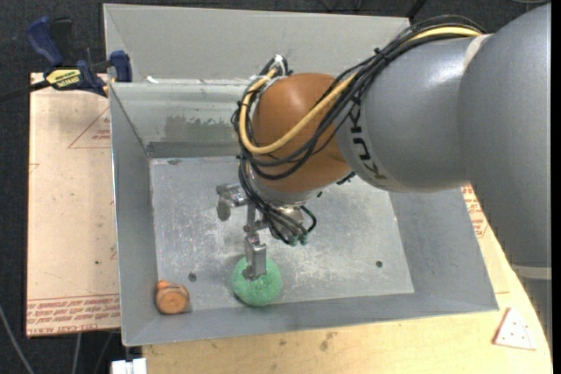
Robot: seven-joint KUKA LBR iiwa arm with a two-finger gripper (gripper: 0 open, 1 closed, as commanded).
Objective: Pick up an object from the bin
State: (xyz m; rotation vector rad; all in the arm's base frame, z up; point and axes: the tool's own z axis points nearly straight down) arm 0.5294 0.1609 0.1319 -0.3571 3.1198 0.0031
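Find the gripper low in the bin, near the front edge and a little left of its middle, tip down on or into a green rounded lump, soft-looking, perhaps foam. Cannot tell from here whether the tool is apart, together or clamped on the lump: hidden by the wrist above and by the lump itself. Looks like the grasping step, not yet a lift, with the lump resting on the bin floor.

To do it well: centre on the lump before closing, so as not to pinch only its rim. Close gently but fully; expect a soft body to squash and perhaps slip. Lift straight up, away from the front wall just beside it, to avoid scraping. Leave alone the small orange stub in the front left corner, well apart from the lump. Check for green in the grip before carrying off.
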